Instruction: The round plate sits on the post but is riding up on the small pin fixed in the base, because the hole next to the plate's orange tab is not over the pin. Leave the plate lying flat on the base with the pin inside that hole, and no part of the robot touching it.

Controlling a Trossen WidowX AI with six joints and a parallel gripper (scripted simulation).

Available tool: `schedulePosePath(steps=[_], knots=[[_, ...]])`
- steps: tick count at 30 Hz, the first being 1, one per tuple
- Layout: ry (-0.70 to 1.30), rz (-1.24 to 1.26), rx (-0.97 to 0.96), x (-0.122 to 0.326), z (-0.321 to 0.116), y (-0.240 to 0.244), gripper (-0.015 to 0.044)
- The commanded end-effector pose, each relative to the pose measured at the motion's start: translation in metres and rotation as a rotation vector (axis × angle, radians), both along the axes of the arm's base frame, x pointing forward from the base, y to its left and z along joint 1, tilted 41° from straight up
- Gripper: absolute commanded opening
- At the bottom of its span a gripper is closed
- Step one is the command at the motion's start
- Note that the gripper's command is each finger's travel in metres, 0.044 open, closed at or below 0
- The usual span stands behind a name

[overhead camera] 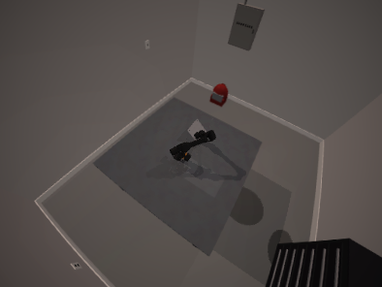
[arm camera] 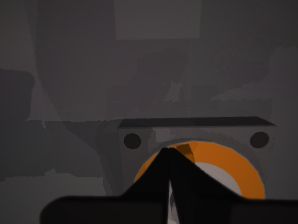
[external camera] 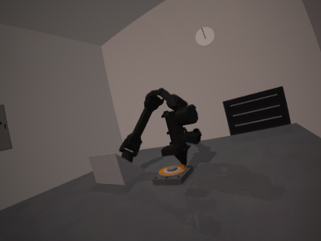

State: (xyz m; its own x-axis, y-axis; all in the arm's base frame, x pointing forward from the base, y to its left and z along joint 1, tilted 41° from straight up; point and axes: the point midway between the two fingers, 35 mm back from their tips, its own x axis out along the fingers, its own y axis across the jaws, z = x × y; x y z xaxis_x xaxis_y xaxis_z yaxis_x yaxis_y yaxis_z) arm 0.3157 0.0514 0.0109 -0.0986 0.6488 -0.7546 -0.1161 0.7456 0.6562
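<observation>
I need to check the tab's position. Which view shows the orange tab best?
Wrist: the tab sits at the closed gripper tips. Exterior shows only the plate as a thin ring; in top the arm hides it.

1. There was one arm (external camera: 151,118), with one gripper (arm camera: 169,152) whose two fingers were pressed together on nothing.
2. One orange plate (arm camera: 245,172) lay over one grey base (arm camera: 150,135).
3. One post (external camera: 173,168) showed at the plate's middle.
4. Two dark holes (arm camera: 132,141) showed in the base's far corners.
5. One pale block (external camera: 107,168) stood near the arm's foot.
6. One red object (overhead camera: 219,93) sat by the wall.
7. One clock (external camera: 204,36) hung on the wall.
</observation>
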Motion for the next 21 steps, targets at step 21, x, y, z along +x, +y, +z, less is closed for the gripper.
schedulePosePath(steps=[21], knots=[[0.004,0.001,-0.008,0.006,-0.013,-0.015,0.0000]])
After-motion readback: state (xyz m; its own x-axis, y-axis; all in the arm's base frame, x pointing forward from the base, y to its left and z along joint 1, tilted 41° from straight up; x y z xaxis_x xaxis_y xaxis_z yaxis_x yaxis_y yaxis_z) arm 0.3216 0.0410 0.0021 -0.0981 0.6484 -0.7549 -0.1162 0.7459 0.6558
